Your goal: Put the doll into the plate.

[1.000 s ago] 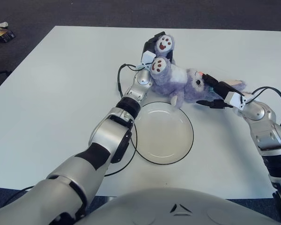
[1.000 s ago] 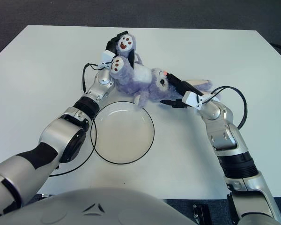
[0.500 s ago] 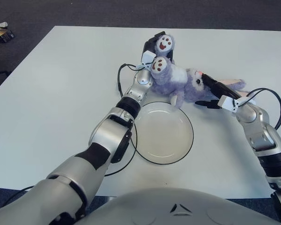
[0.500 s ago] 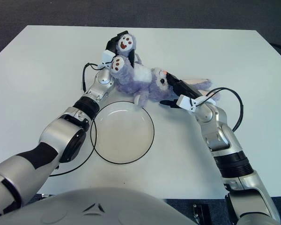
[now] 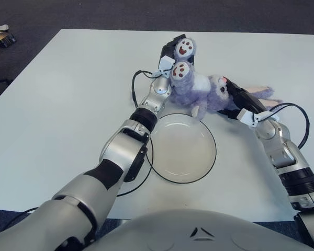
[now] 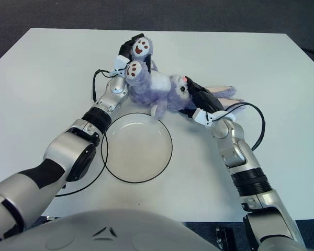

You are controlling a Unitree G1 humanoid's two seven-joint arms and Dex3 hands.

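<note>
A purple plush rabbit doll (image 5: 199, 91) with a white belly lies on its back on the white table, just beyond a clear round plate (image 5: 182, 147) with a dark rim. Its two feet point up at the far end. My left hand (image 5: 170, 57) is curled around the doll's legs by the feet. My right hand (image 5: 239, 100) is open at the doll's head, its dark fingers (image 6: 199, 95) over the face, and the long pink-lined ears (image 5: 261, 93) stick out to the right behind it. The plate holds nothing.
The white table (image 5: 68, 104) spreads wide on the left and far sides. Black cables (image 5: 134, 86) (image 6: 259, 123) loop beside my left wrist and by my right forearm. A small object (image 5: 1, 36) lies on the dark floor at the far left.
My right hand has slid left and moved, still open, further over the doll's head; its forearm swung in toward the plate. The doll shifted slightly. My left hand kept its hold on the legs.
</note>
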